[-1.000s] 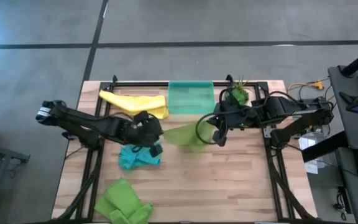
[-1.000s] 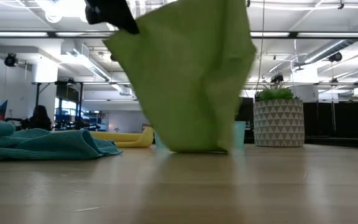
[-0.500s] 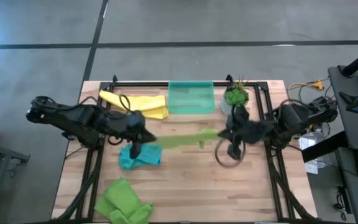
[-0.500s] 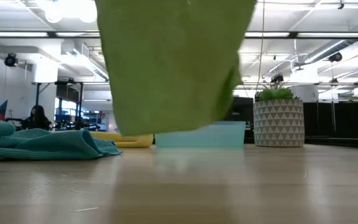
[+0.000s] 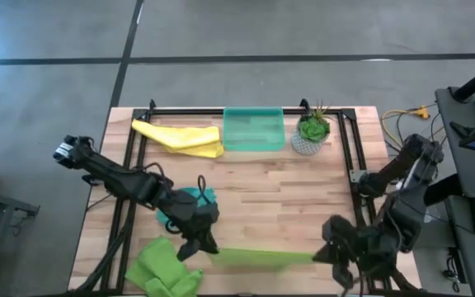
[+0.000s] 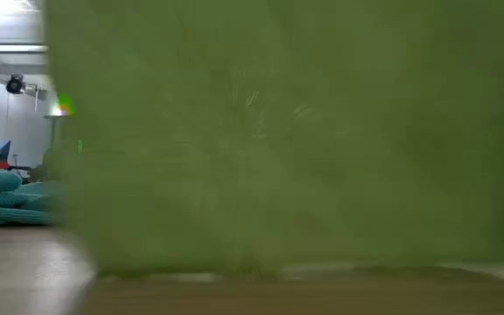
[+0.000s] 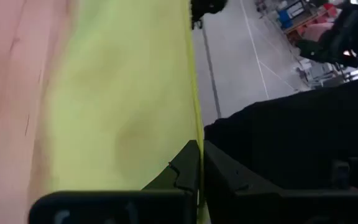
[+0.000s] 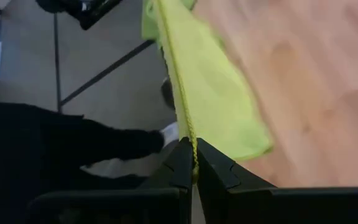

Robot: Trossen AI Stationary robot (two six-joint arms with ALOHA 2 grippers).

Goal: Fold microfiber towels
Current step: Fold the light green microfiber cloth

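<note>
Left gripper [image 5: 207,247], fingers pinched shut on one corner of a lime green towel [image 5: 262,257]; right gripper [image 5: 324,252], likewise clamped on the opposite corner. Both stand near the front edge of the table [image 5: 303,206], well apart from each other, and the cloth is stretched taut between them as a narrow band in the high view. In the left wrist view the top hem [image 7: 193,93] runs straight away from the closed fingers [image 7: 188,171], the cloth hanging flat and smooth below it; the right wrist view shows the same hem [image 8: 173,62] as a stitched, slightly corded edge. In the low view the towel [image 6: 287,140] fills nearly the whole frame, its lower edge just above the tabletop. No writing or label can be read on any cloth.

Second lime green towel [image 5: 163,268], crumpled at the front left corner. Teal-blue towel [image 5: 190,200], bunched, partly under the left arm. Yellow towel [image 5: 180,136], loosely heaped at the back left, beside the translucent green tray [image 5: 254,129]. Potted plant [image 5: 310,132] beside the tray.
</note>
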